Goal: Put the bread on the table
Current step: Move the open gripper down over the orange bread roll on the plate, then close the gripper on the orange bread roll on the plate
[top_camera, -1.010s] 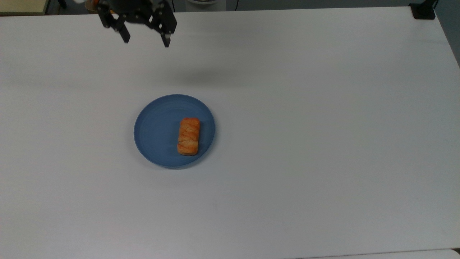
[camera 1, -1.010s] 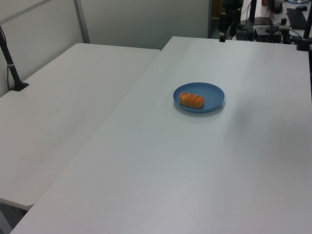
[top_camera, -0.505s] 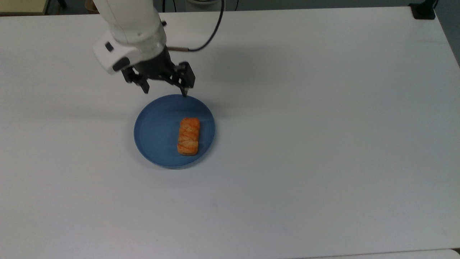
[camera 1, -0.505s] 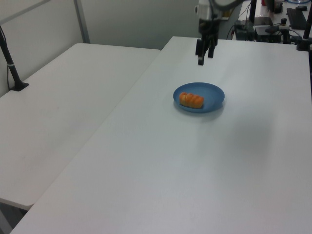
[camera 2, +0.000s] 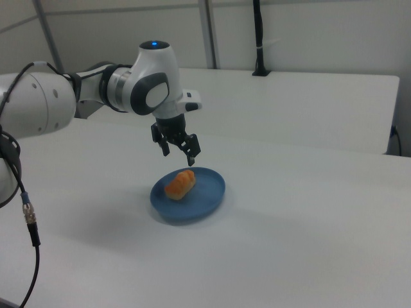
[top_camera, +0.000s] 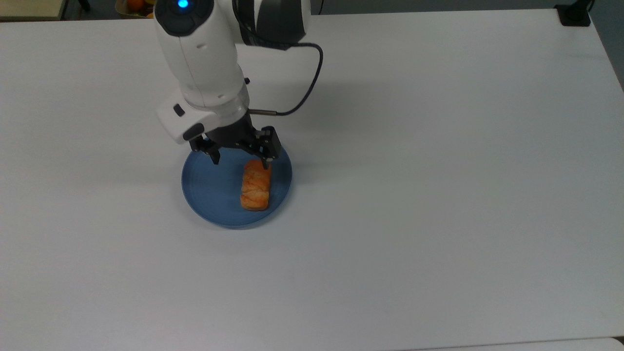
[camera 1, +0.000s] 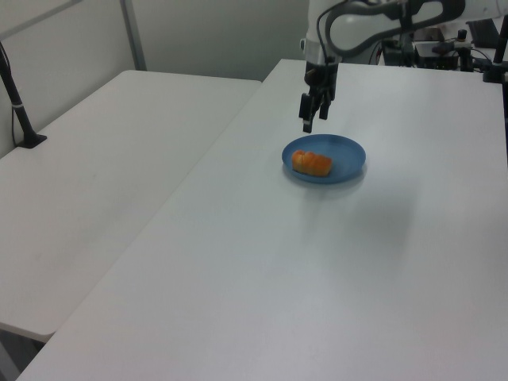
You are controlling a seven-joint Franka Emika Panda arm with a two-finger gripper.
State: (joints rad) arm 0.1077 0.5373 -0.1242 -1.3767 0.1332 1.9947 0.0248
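Bread's table [top_camera: 438, 195]: wide white top, plenty of free surface around the plate for a drop.
Arm [top_camera: 204, 63]: sweeps in from the top view's upper edge, now over the plate.
Plate [top_camera: 209, 185]: blue, unmoved.
Bread [top_camera: 256, 185]: lying on the plate, untouched.
Gripper [top_camera: 241, 163]: fingers spread wide, holding nothing, above the bread's near end — descent comes next, I'd say.

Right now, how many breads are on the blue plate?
1. The bread lies on the blue plate, toward the top view's right side of it, under the open gripper. Nothing seems hidden.
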